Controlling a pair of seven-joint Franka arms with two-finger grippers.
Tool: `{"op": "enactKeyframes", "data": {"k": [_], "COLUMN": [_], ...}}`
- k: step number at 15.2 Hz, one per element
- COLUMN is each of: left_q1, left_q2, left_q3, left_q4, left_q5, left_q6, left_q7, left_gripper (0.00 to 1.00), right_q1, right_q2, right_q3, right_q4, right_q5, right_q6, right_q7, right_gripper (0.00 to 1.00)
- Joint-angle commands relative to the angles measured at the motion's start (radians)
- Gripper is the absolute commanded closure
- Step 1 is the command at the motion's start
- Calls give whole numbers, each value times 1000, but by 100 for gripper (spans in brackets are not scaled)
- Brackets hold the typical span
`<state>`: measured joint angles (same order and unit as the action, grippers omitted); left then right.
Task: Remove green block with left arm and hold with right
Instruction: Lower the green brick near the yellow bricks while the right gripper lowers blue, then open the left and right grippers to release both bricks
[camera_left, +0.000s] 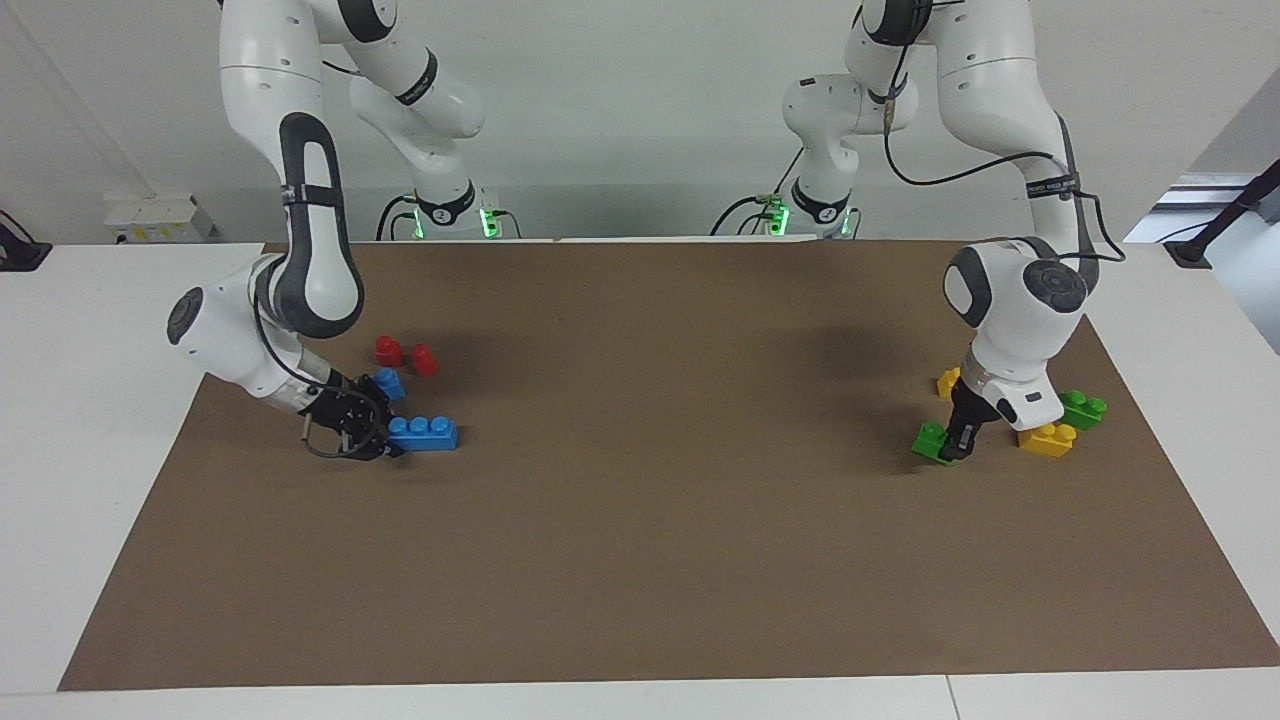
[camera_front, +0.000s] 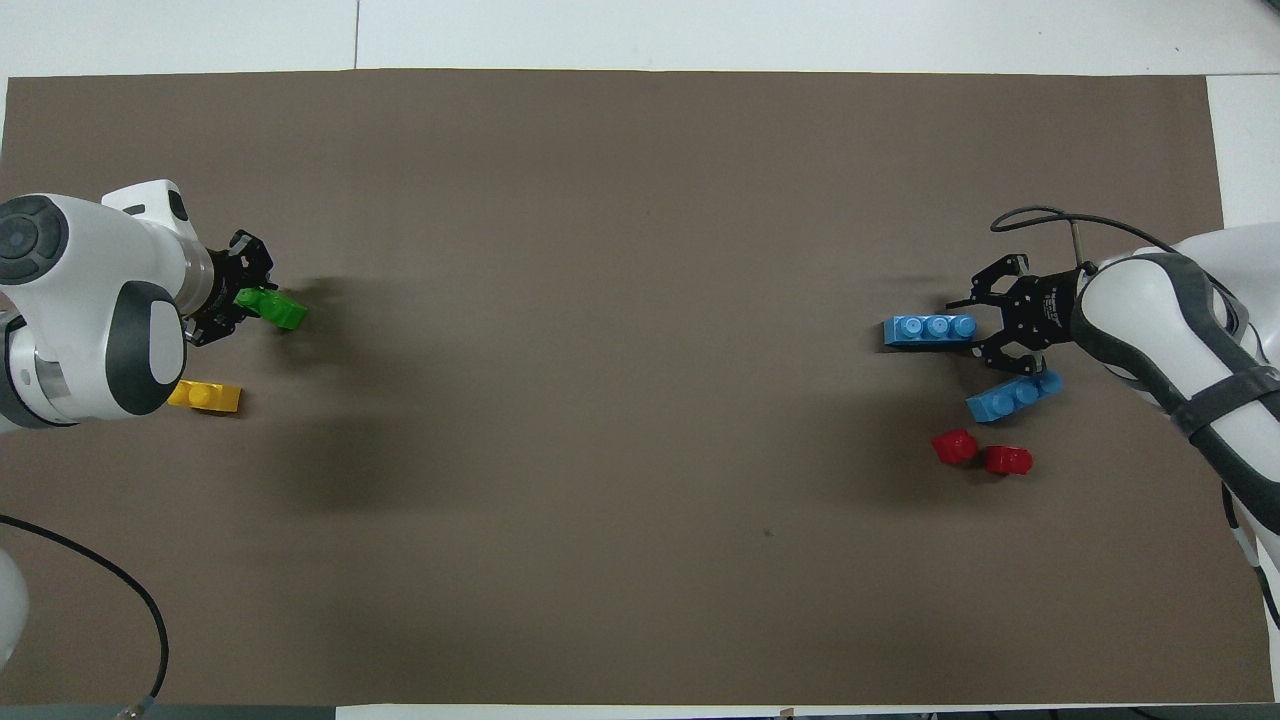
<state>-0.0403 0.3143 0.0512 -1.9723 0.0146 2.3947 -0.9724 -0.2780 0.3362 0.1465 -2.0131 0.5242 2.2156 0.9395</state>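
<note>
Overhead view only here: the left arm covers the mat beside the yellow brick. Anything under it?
Observer: Yes, a darker green brick sits beside the yellow brick.
Operator: More hidden bricks?
Observer: A second yellow brick, nearer the robots, peeks out by the left gripper.
Operator: Is the green block off the mat?
Observer: It is tilted in the jaws, low at the mat; any gap is unclear. The right gripper is low at a blue brick.

In the overhead view, the dark green brick (camera_left: 1083, 409) and one yellow brick (camera_left: 947, 381) are hidden beneath the left arm; a second yellow brick (camera_front: 205, 397) is partly covered. The farther blue brick (camera_left: 386, 383) is half concealed in the facing view.
</note>
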Motion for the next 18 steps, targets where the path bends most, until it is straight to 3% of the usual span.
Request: {"op": "enactKeyframes", "data": {"k": [1,5,8,10,15,18], "left_q1": [14,14,13,11,0,-1], "left_q2": [5,-11,-46,-89,-165,-196], "left_q3": [-8,-8,-8,-8,-10,-16], "left_q4": [4,12,24,59,176,237], "left_q5": [-7,-7,-5,-1,1,-1], "left_q6": [12,3,-28,-119,-337,-442], "left_q7": [24,26,27,63,269,444], "left_gripper": [0,0,0,0,0,0], "right_q1": [-1,-3,-1,-1,12,45], "right_q2": [-20,-118,-164,-196,-387,-424], "right_q3": [-1,1,5,5,31,36], "right_q4": [60,103,207,270,280,342], "right_q5": [-15,-122,-251,-302,-383,-466], "right_q6": [-101,-184,-347,-466,-622,-700], "right_q7": [-1,-22,-161,-298,-606,-766], "right_gripper": [0,0,0,0,0,0]}}
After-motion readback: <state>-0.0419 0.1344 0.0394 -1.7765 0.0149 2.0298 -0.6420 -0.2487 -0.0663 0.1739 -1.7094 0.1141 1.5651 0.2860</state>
